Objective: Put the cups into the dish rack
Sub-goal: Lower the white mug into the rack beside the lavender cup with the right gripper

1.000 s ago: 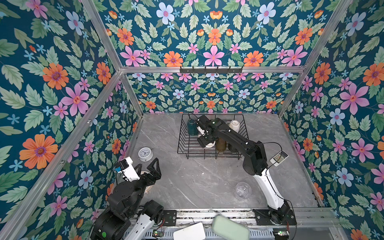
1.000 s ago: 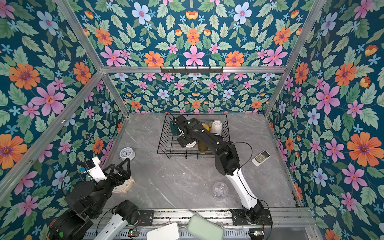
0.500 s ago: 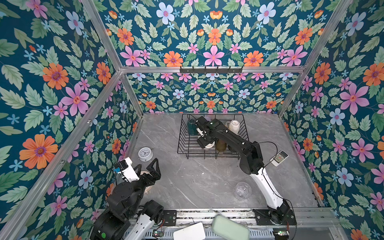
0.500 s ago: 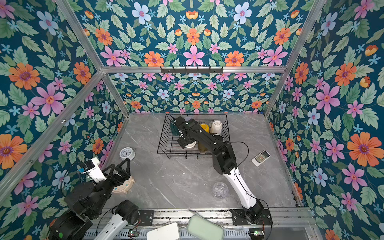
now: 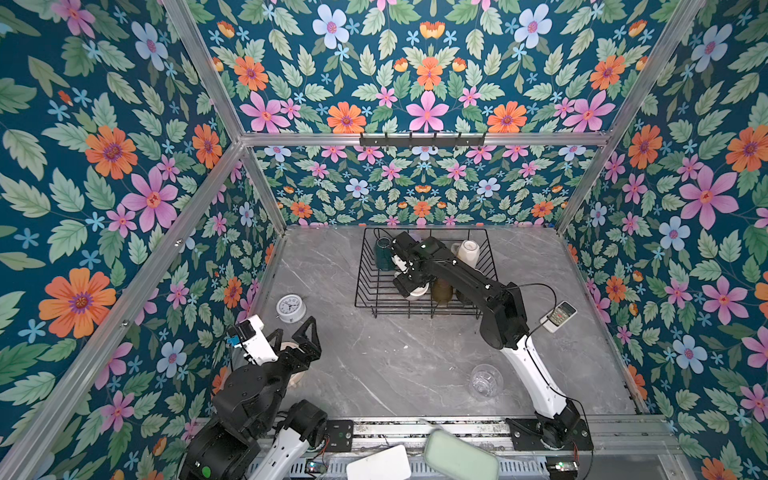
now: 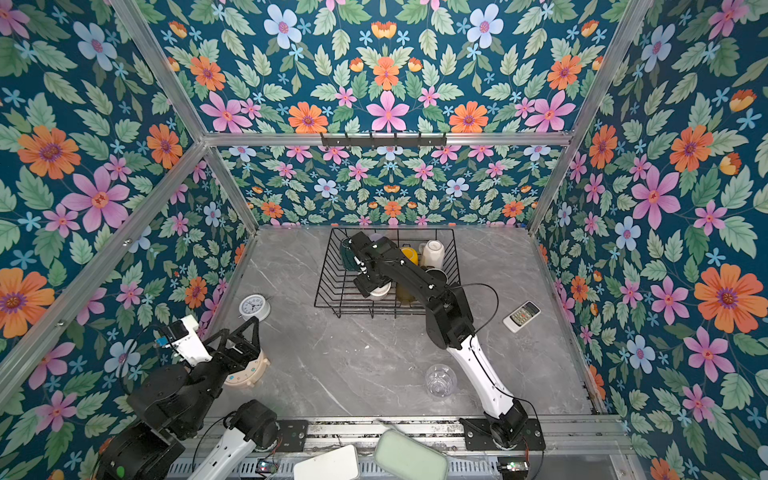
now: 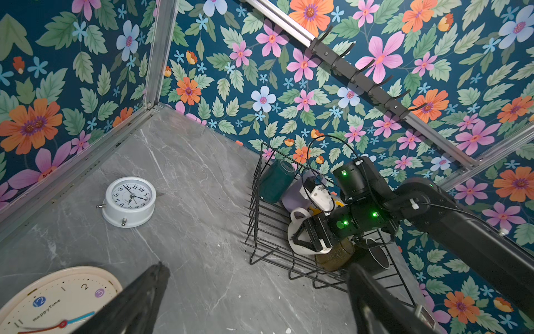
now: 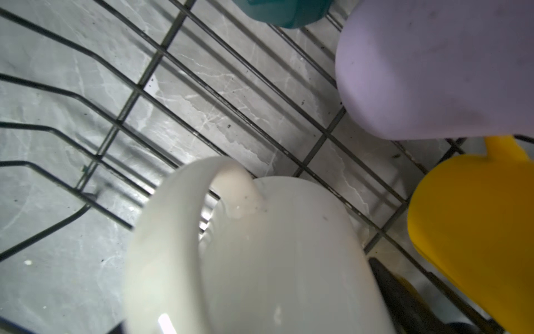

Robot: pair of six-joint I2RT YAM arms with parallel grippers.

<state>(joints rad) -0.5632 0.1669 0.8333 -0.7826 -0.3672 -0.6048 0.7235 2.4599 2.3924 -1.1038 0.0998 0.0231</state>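
Front left: left gripper [image 5: 295, 330] parked, jaws spread, empty.
Front right: clear glass [image 5: 485, 380] on the table [image 5: 395, 365], just beside the right arm [image 5: 528, 361], seemingly upright.
Far: right gripper [image 5: 409, 286] inside the dish rack [image 5: 368, 270], apparently clasping the white mug [image 8: 274, 254].
The glass lies frontward of that gripper.

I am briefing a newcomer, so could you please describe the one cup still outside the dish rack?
Find the black wire dish rack at the back of the grey marble table, then come toward the front edge. There, beside the right arm's white link, sits the clear glass. Unlike the cups in the rack, it is colourless and see-through.
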